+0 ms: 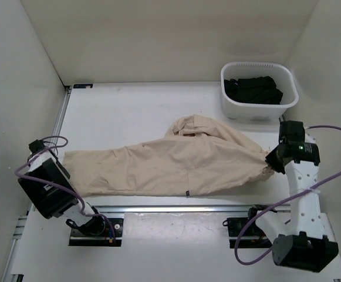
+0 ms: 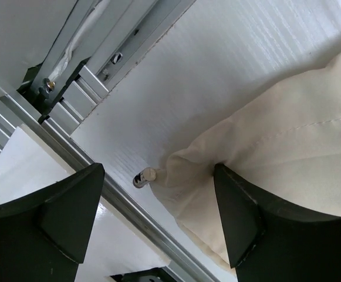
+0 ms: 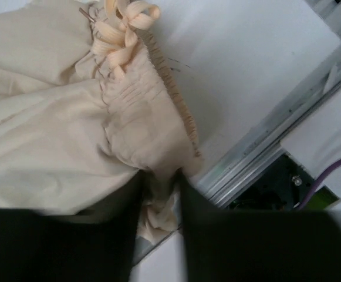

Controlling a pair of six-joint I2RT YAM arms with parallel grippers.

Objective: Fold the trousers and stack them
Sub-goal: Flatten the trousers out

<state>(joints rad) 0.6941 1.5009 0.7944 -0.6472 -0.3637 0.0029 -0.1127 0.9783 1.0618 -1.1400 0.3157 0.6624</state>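
Observation:
The beige trousers [image 1: 170, 164] lie stretched across the table, leg ends to the left and wrinkled waist to the right. My left gripper [image 1: 63, 170] is open at the leg end. In the left wrist view [image 2: 158, 179] the cuff [image 2: 264, 141] lies between the jaws and touches the right finger [image 2: 240, 217]. My right gripper [image 1: 271, 162] is shut on the waist edge. In the right wrist view the fingers [image 3: 193, 235] pinch a fold of the elastic waistband [image 3: 141, 123], with the drawstring bow [image 3: 123, 29] beyond.
A white basket [image 1: 232, 108] holding a black garment [image 1: 253, 89] stands at the back right, close behind the right arm. An aluminium rail [image 1: 188, 208] runs along the near edge, just beside both grippers; a metal pin [image 2: 144, 176] sticks up by the cuff. White walls enclose the table.

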